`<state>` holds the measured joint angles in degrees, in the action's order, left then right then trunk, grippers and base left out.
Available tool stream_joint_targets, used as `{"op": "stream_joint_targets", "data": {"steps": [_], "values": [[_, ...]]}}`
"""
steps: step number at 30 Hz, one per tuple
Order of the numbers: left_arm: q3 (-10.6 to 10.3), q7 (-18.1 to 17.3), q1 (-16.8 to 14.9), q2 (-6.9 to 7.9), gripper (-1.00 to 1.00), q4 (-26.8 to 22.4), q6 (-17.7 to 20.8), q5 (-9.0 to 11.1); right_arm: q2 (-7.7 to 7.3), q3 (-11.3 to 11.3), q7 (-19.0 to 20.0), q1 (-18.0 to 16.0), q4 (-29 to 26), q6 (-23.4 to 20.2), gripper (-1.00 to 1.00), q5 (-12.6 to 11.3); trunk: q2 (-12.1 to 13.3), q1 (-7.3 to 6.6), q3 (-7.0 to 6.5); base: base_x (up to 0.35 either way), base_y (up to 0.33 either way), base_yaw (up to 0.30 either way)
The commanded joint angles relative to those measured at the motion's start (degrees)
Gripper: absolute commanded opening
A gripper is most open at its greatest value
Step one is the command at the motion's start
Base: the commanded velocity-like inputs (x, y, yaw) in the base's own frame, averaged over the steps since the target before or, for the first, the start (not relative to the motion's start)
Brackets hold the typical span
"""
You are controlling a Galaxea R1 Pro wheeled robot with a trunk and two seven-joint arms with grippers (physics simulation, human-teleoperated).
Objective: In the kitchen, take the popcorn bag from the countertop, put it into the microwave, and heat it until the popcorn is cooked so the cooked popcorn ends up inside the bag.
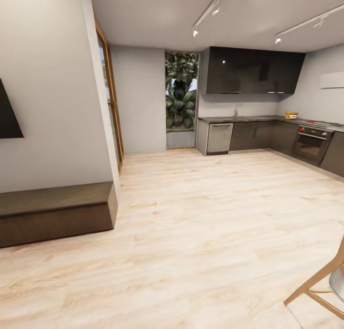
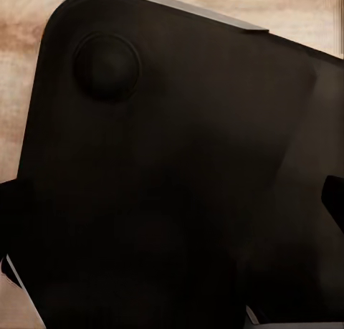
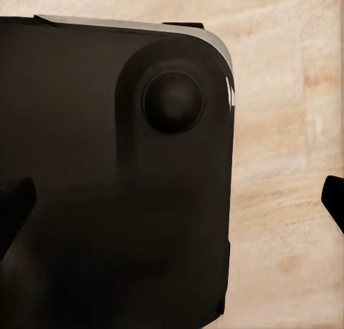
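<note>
Both grippers hang over the robot's black base (image 2: 172,186) and the wood floor (image 3: 287,164); their dark tips sit wide apart at the picture edges, so both look open and hold nothing. The countertop (image 1: 267,119) is far off past the oven (image 1: 311,144), and I cannot spot the bag or microwave yet. Driving there, the robot could bump the wooden chair (image 1: 321,283) close by, or stop at the wrong spot.

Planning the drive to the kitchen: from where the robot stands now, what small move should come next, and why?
Probably roll forward and veer right across the wood floor toward the countertop. The kitchen sits far off at the view's right, well beyond arm reach, and the path looks open apart from the wooden chair at near right.
</note>
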<state>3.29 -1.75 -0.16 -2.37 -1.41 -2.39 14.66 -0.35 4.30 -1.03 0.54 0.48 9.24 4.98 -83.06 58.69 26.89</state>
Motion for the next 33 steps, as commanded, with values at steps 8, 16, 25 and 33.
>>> {"op": "stream_joint_targets", "data": {"steps": [8,16,25,33], "values": [[0.3,-0.2,0.0,-0.01,1.0,0.0,-0.1,0.2,0.0,0.4,-0.1,0.0,0.1,0.3,1.0,0.5,0.0,0.03,0.04,0.326,0.0,0.0],[0.3,-0.1,0.0,-0.01,1.0,0.0,-0.2,0.2,0.0,0.4,-0.1,0.0,0.1,0.3,1.0,0.5,0.0,0.03,0.04,0.328,0.0,0.0],[0.3,-0.1,0.0,-0.01,1.0,0.0,-0.2,0.2,0.08,0.6,-0.2,0.0,0.1,0.2,1.0,0.2,0.0,0.03,0.04,0.329,0.0,-0.101],[0.3,-0.1,0.0,-0.01,1.0,0.0,-0.2,0.2,0.09,0.6,-0.2,0.0,0.1,0.2,1.0,0.2,0.0,0.03,0.04,0.329,0.0,-0.244]]}}
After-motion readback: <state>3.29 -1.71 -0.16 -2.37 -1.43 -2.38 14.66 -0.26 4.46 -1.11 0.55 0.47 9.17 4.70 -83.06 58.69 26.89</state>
